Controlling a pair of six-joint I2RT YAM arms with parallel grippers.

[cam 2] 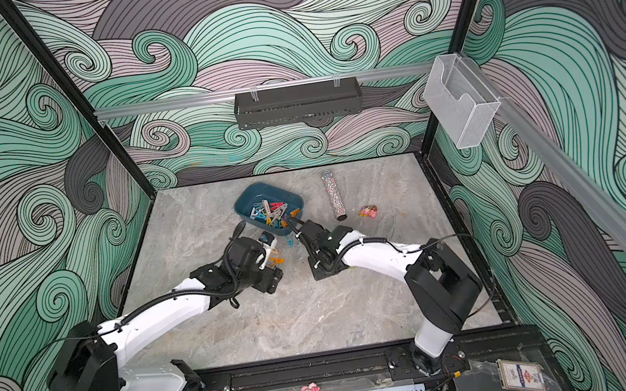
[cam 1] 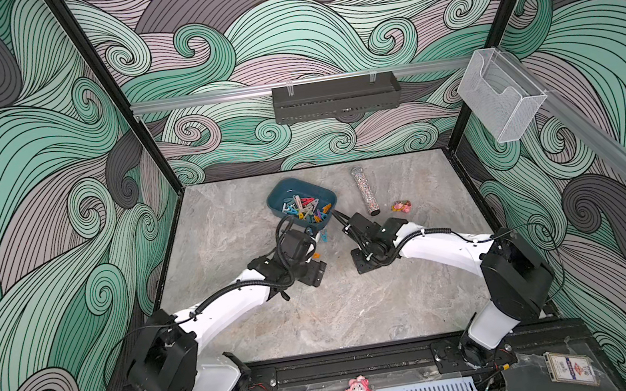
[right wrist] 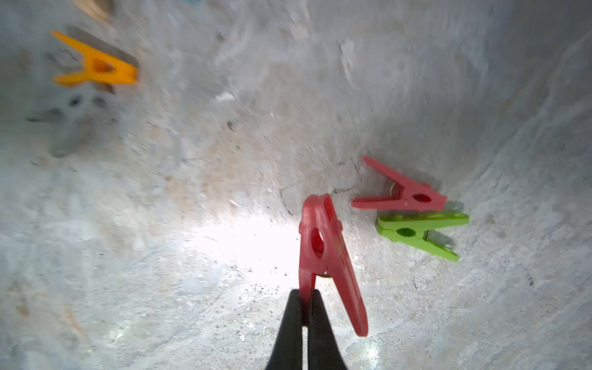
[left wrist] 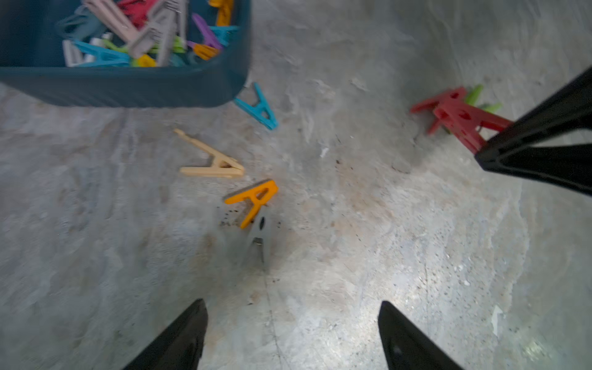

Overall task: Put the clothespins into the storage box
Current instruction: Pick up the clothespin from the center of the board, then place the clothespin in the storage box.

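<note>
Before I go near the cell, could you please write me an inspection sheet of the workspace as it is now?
Surface: grey marbled table, dark specks, no spill seen.
Job's things: storage box holds many clothespins; lying outside it: teal peg, beige peg, orange peg, grey peg, loose red peg, green peg.
Clutter: glitter tube and small pink toy, lying on the table.
Grippers: left gripper open, empty; right gripper shut on held red peg.
Cables: black hoses run along both arms.
Surroundings: black tray and clear holder on the rails; wave-patterned walls.
</note>
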